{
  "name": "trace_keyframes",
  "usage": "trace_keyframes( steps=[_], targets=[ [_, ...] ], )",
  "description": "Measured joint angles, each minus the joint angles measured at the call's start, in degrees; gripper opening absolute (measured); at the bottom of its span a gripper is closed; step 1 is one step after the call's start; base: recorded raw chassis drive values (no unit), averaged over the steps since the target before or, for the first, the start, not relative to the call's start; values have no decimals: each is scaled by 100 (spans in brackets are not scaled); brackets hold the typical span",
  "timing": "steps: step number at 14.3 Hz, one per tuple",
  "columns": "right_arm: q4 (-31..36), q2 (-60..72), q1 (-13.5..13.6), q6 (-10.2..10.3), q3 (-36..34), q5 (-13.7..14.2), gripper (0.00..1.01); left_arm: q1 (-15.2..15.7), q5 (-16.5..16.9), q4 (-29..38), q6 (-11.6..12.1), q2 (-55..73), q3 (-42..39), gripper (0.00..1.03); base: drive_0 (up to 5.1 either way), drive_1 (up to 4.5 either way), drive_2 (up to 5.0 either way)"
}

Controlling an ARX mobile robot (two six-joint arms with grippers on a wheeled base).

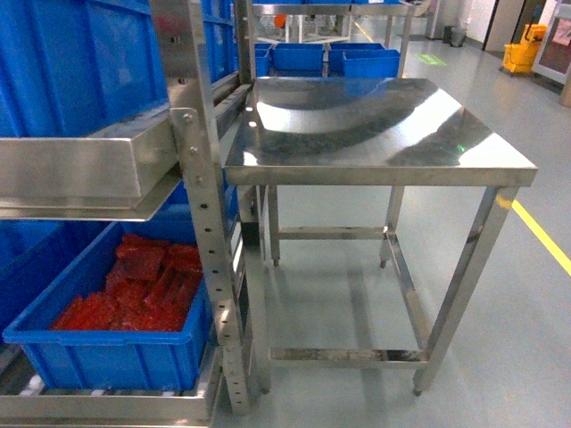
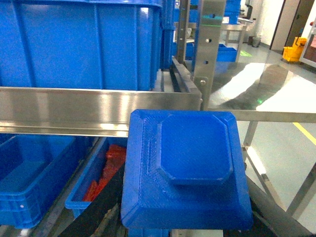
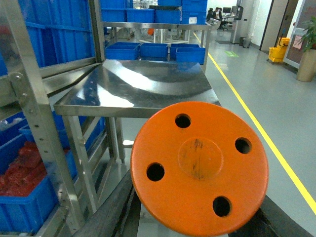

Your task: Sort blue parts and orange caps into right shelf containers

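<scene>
While each wrist view is filled by its load, a blue part [image 2: 185, 173] on the left and an orange cap [image 3: 200, 168] on the right, presumably carried for sorting, neither claw shows, yet both are gripping. Red-filled crate [image 1: 116, 352] sits on the lower shelf, beside the bare desk [image 1: 375, 134].

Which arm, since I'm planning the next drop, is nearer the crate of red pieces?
Left. From the left arm, holding the blue part, the crate lies just below, ahead-left; from the right arm, holding the orange cap, it sits farther off left.
</scene>
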Motion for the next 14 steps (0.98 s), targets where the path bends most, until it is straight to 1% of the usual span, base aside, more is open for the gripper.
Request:
trace_keyframes(
  steps=[14],
  targets=[
    [4,0,0,0,0,0,42,0,-9,11,0,0,0,43,-507,239,239]
  ],
)
